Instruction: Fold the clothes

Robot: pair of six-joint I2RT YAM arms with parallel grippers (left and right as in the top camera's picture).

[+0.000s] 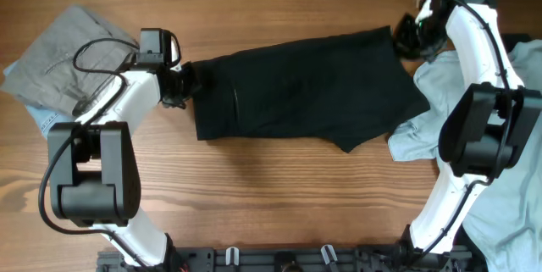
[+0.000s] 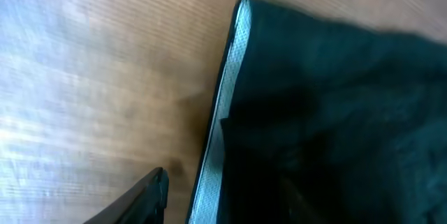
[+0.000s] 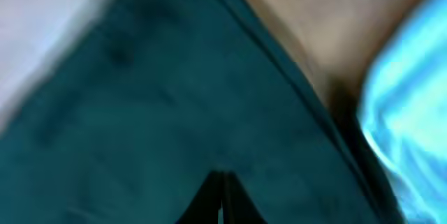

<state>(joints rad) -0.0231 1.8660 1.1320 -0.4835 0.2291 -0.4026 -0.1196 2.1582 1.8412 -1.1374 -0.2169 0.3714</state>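
Note:
The black shorts-like garment point(image 1: 305, 86) lies spread flat across the middle of the table. My left gripper point(image 1: 180, 83) is at its left edge. In the left wrist view only one finger point(image 2: 155, 195) shows, set apart from the garment's pale lining edge point(image 2: 220, 126); the other finger is hidden by the black cloth point(image 2: 335, 126). My right gripper point(image 1: 407, 36) is at the garment's far right corner. Its fingers point(image 3: 223, 185) are pressed together above the black cloth point(image 3: 174, 91).
Grey trousers point(image 1: 72, 52) lie at the far left on a pale blue piece point(image 1: 44, 118). A pale blue T-shirt point(image 1: 508, 77) is heaped at the right edge, touching the black garment; it also shows in the right wrist view point(image 3: 408, 105). Bare wood table point(image 1: 279, 196) lies in front.

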